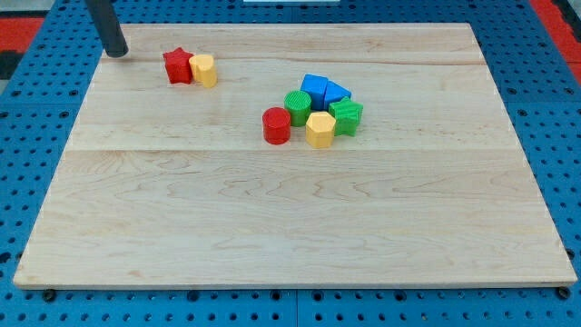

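Observation:
My tip [116,53] is at the board's top left corner, touching no block. Nearest to it, a short way to its right, is a red star block [178,65] with a yellow block [204,70] pressed against its right side. Near the middle of the view's top half sits a tight cluster: a red cylinder [277,125], a green cylinder [297,106], a yellow hexagonal block [320,129], a green block [346,116], and two blue blocks [315,89] [336,94] behind them.
The wooden board [290,218] lies on a blue perforated table [554,109]. Red patches show at the view's top corners.

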You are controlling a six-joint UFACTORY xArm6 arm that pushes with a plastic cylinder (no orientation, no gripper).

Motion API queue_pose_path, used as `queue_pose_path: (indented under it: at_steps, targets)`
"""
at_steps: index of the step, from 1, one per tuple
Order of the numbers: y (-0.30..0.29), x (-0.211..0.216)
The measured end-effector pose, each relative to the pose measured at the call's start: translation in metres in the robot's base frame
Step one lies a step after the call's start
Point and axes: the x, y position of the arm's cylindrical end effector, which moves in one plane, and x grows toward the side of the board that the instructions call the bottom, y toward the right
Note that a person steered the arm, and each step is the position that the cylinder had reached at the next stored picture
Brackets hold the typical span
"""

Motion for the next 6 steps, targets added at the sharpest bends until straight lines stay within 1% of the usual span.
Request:
queue_pose_path:
  at_steps: [1,2,3,4,5,6]
  targets:
    - [0.017,-0.006]
    - [0.027,0.019]
    - [0.045,0.054]
    - [0.062,0.064]
    - [0.029,0.057]
    - [0.008,0.036]
